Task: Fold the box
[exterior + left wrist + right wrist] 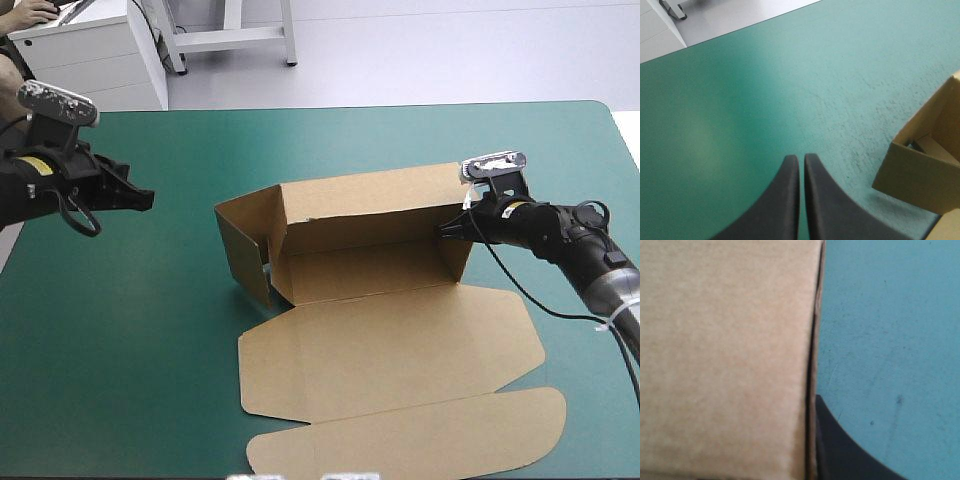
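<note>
The left gripper (143, 199) is hanging over the counter (140, 340) near its left edge, well apart from the box. Its black fingers (788, 200) are pressing together into one pointed arch, holding nothing, and are pointing toward the box's left end.

The brown box (370, 262) is lying at the middle of the teal-green cover (330, 140) as a partly raised tray. The left end wall (243, 250) and the long far wall (370, 205) are standing upright with the floor lying between them. The lid panel (390, 350) and its tuck flap (410, 440) are lying flat toward the counter's near edge.

The right gripper (447, 229) is reaching in from the counter's right side and meeting the right end wall (458, 255). In the right wrist view the board's edge is running directly along one black finger, with the other hidden behind the board. The fingers are therefore all but together, pinching that wall.
</note>
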